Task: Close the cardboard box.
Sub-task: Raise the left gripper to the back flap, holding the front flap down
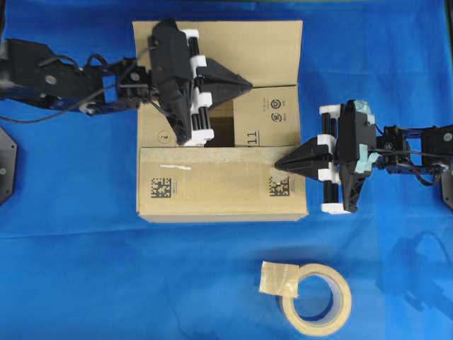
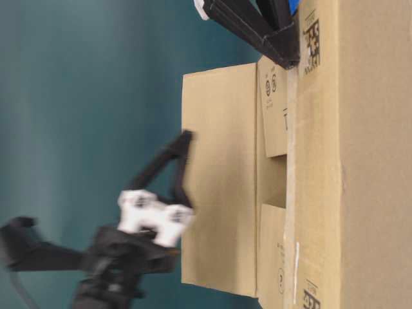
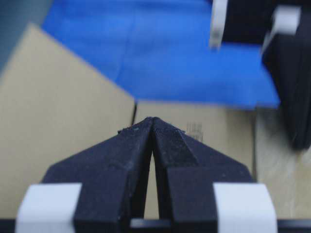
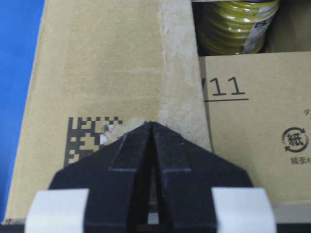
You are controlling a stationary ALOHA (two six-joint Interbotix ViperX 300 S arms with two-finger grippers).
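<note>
Both pincers pinched together, empty | left pincer (image 1: 244,85), right pincer (image 1: 279,164) over cardboard box (image 1: 212,188)

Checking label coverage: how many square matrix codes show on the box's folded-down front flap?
2: one square code near the flap's left end, another at its right end by the right gripper. Others may be hidden.

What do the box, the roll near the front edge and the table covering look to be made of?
The box: matte brown cardboard, with folded flaps, printed codes and a pale strip of old tape residue. The roll: likely beige paper masking tape, dull, wound on a ring. The table covering: blue, matte, faintly creased, probably cloth or thin sheet.
</note>
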